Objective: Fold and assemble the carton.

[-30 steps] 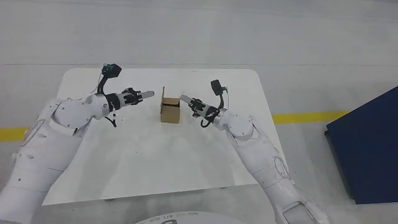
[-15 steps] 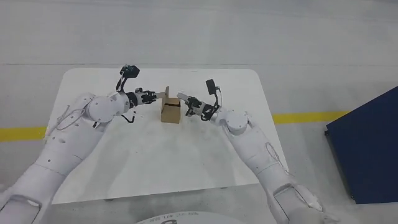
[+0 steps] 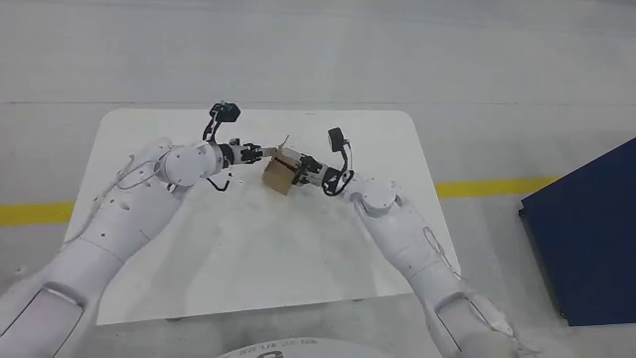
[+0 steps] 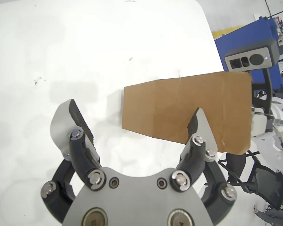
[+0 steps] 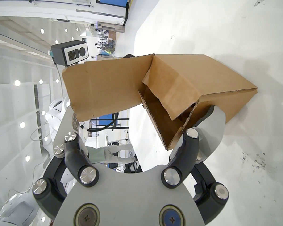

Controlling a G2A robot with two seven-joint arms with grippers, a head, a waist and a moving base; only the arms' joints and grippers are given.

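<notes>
Top view: carton point(image 3: 280, 172) rests on table point(image 3: 298, 249), far half, one flap point(image 5: 103, 88) standing out. Left gripper point(image 4: 135, 109) spread, just beside that flap; right gripper point(image 5: 141, 116) spread astride carton's open end. Advice: brace with right, press flap inward slowly.

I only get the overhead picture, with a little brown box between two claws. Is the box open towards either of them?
Observer: Yes. In the right wrist view the carton turns its open end to the right gripper, and a large flap sticks out unfolded.
Operator: Is that claw pinching it?
Observer: No. It is spread wide, with one finger alongside an outer wall.
Operator: And the other claw?
Observer: The left gripper is open too, facing a flat outer panel.
</notes>
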